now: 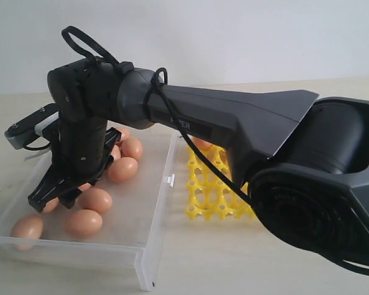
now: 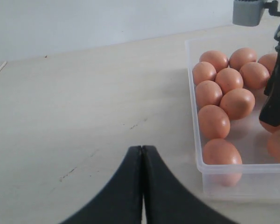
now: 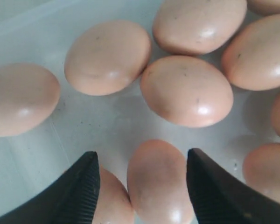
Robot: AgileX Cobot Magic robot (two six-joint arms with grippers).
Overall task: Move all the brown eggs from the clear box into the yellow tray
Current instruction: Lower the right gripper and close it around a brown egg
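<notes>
the right claw (image 3: 141, 158) is held wide over one brown egg (image 3: 158, 186) lying in the clear box (image 1: 154, 246), away from the yellow tray (image 1: 209, 190). the egg is judged light, smooth and brittle; it is best taken gently across its middle.

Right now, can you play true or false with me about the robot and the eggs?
1. The right gripper is open over the brown eggs in the clear box. True.
2. The left gripper holds something. False: it is shut on nothing, above the table.
3. The yellow tray is packed full. False: most cups in view are empty.
4. One egg lies between the right gripper's fingers. True.
</notes>
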